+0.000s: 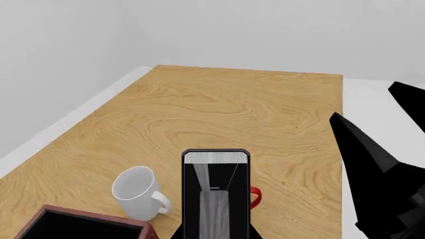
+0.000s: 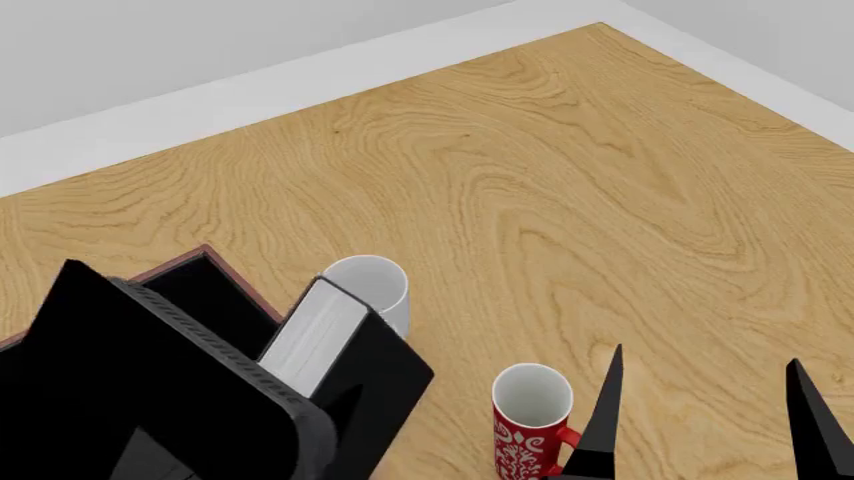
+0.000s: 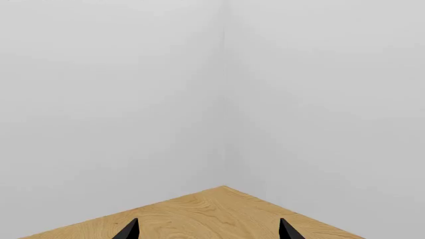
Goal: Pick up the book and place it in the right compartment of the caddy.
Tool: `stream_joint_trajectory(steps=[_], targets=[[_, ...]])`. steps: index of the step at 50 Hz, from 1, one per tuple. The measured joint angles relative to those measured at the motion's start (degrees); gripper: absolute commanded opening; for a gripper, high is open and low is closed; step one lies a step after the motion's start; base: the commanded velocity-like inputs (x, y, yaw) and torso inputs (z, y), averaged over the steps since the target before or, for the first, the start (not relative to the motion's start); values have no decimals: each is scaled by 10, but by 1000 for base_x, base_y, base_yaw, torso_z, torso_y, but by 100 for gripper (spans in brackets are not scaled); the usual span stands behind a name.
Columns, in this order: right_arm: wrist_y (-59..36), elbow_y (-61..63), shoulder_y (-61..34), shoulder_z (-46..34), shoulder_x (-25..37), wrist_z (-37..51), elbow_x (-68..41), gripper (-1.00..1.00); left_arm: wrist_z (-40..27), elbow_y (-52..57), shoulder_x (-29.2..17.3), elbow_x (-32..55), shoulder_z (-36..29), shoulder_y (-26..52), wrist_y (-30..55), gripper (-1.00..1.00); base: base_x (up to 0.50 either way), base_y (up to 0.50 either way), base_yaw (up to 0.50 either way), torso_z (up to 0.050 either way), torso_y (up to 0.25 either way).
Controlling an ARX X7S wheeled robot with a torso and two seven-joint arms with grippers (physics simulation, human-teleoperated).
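My left gripper (image 1: 216,235) is shut on the black book (image 1: 216,191), which stands upright with its pale page edges facing the camera. In the head view the book (image 2: 315,335) is held above the table, beside the reddish-brown caddy (image 2: 198,268), which my left arm mostly hides. One caddy corner with a black-lined opening (image 1: 73,228) shows in the left wrist view; I cannot tell which compartment it is. My right gripper (image 2: 705,412) is open and empty at the lower right. Its tips (image 3: 208,231) hang over bare table.
A white mug (image 2: 368,285) stands just beyond the book, next to the caddy (image 1: 136,191). A red patterned mug (image 2: 531,425) stands between the book and my right gripper. The wooden table (image 2: 561,180) stretches to the far corner by the white walls.
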State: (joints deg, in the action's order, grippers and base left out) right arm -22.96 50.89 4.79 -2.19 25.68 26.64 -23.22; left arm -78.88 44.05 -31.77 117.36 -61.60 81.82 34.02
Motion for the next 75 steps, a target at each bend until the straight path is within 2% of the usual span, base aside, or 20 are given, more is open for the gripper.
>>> stream_joint_trajectory(steps=[21,44,75], targets=[[4,-1,1,0,4,3,-4,100,11,-62,9,88,44,118,-1,-100,0,0,0,1,0],[12,-2,4,1,7,5,-9,100,47,-158,-15,149,87,211,17,-100,0,0,0,0,1],[21,2,11,5,12,11,-15,100,19,-253,-65,207,48,282,94,-100,0,0,0,0,1]])
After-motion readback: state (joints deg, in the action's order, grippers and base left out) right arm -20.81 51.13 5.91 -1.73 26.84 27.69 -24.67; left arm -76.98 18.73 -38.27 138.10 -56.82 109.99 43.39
